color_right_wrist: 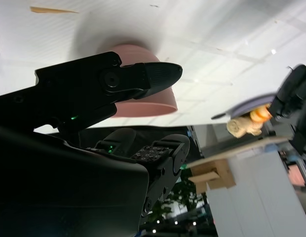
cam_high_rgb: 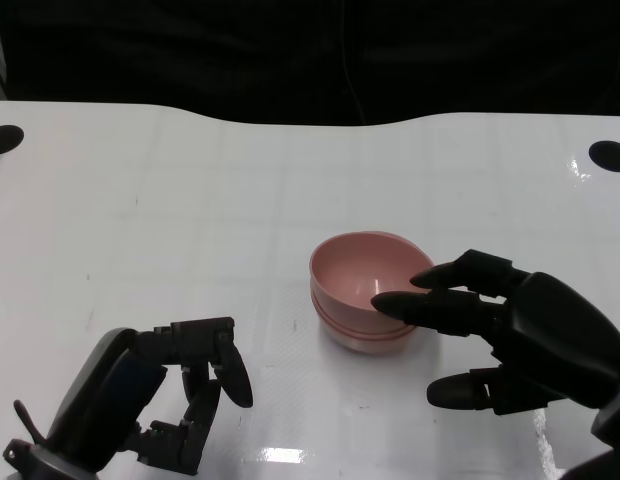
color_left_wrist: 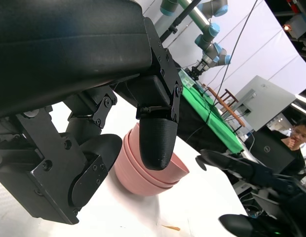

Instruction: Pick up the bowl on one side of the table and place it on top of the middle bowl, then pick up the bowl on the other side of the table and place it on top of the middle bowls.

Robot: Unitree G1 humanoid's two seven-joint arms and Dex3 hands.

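Observation:
A stack of pink bowls [cam_high_rgb: 365,285] stands nested and upright at the middle of the white table [cam_high_rgb: 190,210]. My right hand [cam_high_rgb: 520,330] lies just right of the stack with its fingers spread; the upper fingertips [cam_high_rgb: 395,305] reach the near rim and the thumb hangs below, gripping nothing. My left hand [cam_high_rgb: 180,400] is at the near left, well apart from the bowls, fingers loosely curled around empty space. The left wrist view shows the stack [color_left_wrist: 133,180] beyond my left fingers [color_left_wrist: 158,138], with the right hand [color_left_wrist: 251,173] beside it. In the right wrist view the bowls [color_right_wrist: 143,106] lie behind my right fingers [color_right_wrist: 108,84].
Black round holes sit at the table's far left corner [cam_high_rgb: 4,138] and far right corner [cam_high_rgb: 609,155]. Beyond the far edge it is dark. The left wrist view shows a green table [color_left_wrist: 212,113], a grey robot arm [color_left_wrist: 207,29] and a person [color_left_wrist: 298,136] in the background.

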